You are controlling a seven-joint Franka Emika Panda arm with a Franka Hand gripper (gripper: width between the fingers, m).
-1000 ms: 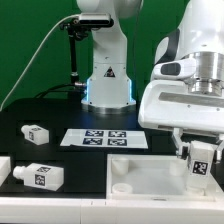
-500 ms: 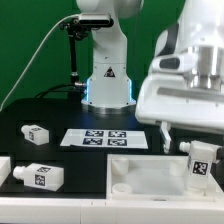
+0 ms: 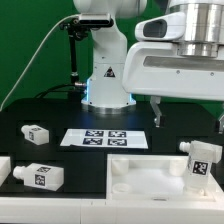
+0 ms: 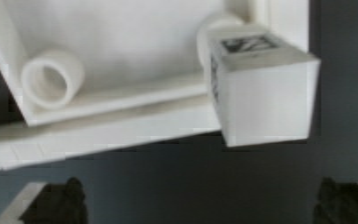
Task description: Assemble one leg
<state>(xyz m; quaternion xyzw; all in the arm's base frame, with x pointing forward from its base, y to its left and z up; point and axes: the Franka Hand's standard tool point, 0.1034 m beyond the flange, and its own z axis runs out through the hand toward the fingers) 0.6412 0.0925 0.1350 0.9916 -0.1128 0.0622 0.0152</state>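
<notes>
We see the gripper up high on the exterior view's right. Its two fingers are wide apart and hold nothing. In the wrist view the dark fingertips are far from each other, with only open space between them.

The leg is under the gripper and does not touch it. It stands on the big white tabletop, near the end on the exterior view's right. Its black-and-white tag faces us. We cannot tell if its bottom sits in a hole or just rests on the flat part.

In the wrist view the leg is a white block with its tag at one end, standing at the edge of the tabletop. A round ring hole in the tabletop is well apart from it.

Two more legs lie on the black table on the exterior view's left — one small and farther back, one nearer to us. Both show their tags.

The marker board lies flat on the table in front of the robot base, just behind the tabletop.
</notes>
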